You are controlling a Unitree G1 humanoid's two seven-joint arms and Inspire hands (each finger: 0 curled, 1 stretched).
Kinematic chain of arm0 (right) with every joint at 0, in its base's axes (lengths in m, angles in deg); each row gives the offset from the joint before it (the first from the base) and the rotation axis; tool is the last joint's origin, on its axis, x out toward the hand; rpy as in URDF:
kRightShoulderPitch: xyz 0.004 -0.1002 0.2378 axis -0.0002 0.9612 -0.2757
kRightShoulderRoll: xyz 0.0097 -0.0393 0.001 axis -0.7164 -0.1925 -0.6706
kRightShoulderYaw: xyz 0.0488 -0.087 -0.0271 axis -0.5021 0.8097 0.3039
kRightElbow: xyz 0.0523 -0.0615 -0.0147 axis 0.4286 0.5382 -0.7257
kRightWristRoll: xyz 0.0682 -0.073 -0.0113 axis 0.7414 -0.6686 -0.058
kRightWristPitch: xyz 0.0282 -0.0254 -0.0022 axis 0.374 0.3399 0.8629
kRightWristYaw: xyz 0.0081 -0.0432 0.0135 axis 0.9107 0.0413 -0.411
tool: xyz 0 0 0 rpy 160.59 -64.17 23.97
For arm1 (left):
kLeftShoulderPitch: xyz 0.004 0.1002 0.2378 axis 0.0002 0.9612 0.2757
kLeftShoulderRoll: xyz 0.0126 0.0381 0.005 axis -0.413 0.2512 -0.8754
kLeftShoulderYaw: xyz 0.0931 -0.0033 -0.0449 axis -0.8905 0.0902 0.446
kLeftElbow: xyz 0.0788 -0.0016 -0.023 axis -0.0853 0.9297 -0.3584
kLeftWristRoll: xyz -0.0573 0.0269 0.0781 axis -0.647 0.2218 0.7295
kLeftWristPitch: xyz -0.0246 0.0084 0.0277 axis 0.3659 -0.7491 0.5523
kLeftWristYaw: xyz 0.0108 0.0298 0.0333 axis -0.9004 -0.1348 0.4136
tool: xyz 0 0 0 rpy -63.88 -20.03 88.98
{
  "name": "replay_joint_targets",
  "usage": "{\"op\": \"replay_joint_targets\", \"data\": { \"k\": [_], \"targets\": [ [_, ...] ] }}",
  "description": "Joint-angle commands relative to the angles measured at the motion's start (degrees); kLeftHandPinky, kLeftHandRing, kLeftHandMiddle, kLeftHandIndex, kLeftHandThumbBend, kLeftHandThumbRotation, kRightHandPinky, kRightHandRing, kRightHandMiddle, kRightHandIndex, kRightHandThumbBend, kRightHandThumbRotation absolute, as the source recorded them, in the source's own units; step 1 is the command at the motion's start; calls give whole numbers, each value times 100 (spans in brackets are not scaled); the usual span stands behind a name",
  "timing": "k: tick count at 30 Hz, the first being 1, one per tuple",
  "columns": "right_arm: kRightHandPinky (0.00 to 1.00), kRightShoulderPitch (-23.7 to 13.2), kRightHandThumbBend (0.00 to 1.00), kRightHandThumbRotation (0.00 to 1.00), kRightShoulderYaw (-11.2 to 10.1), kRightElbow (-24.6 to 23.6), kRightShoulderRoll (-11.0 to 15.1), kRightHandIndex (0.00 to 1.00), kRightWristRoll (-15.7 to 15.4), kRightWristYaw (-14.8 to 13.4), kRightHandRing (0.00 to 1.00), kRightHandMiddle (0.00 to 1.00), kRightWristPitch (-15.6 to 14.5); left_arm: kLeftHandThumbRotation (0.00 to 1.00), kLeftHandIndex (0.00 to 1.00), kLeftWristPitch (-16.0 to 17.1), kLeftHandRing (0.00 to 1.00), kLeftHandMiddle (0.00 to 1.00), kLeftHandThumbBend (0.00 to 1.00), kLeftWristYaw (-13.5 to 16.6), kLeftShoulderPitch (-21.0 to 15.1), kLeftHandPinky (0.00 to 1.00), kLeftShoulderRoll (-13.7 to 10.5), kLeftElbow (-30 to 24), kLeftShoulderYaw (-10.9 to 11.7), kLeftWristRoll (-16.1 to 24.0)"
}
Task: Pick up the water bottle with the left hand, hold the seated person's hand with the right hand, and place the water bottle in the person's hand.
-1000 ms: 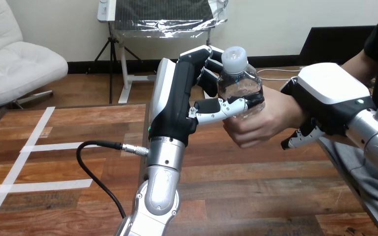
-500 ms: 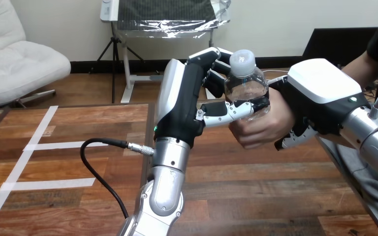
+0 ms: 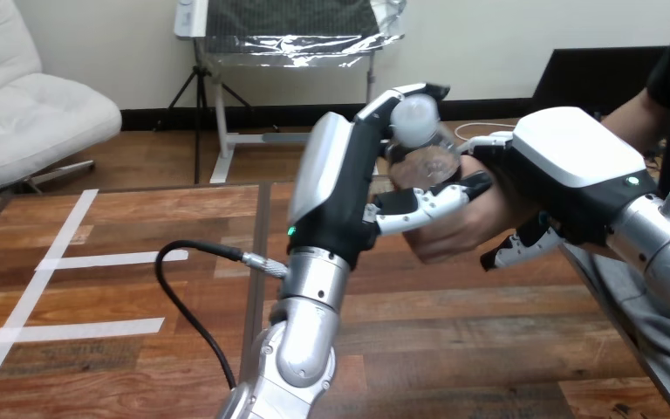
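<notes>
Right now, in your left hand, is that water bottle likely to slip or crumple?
The water bottle looks like clear, thin plastic, so it may dent under a tight squeeze. Its smooth, rounded wall could slip, as the left hand is opening around it. Small against the hand, it is probably light.

1. The water bottle [image 3: 425, 157] inside the left hand [image 3: 340, 188] is clear, glossy plastic with rippled walls. Its cap [image 3: 416, 115] is pale, duller plastic.
2. The left hand has a matt black plastic body and a smooth silver-grey shell on its back. Its fingers [image 3: 427, 201] are glossy white and black plastic.
3. Below that hand, the forearm [image 3: 312, 288] is silver metal with a satin sheen.
4. The right hand [image 3: 576, 161] has a smooth, glossy white plastic shell over a matt black body.
5. The table [image 3: 454, 332] under both hands is dark, grainy wood planks with a slight sheen.
6. Strips of matt white tape [image 3: 78, 330] lie on the wood, left of the left hand.
</notes>
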Motion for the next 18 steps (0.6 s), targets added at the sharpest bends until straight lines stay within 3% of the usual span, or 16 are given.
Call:
{"op": "replay_joint_targets", "data": {
  "k": [1,18],
  "targets": [
    [66,-8,84,0,-271,-370,40,78,128,41,78,82,-72,43,90,20,81,85,76,-4,-90,74,176,-323,36,-39],
    [71,344,84,0,-477,-893,36,79,350,285,81,84,-210,46,90,191,82,86,79,39,99,74,98,-471,42,-123]
  ]
}}
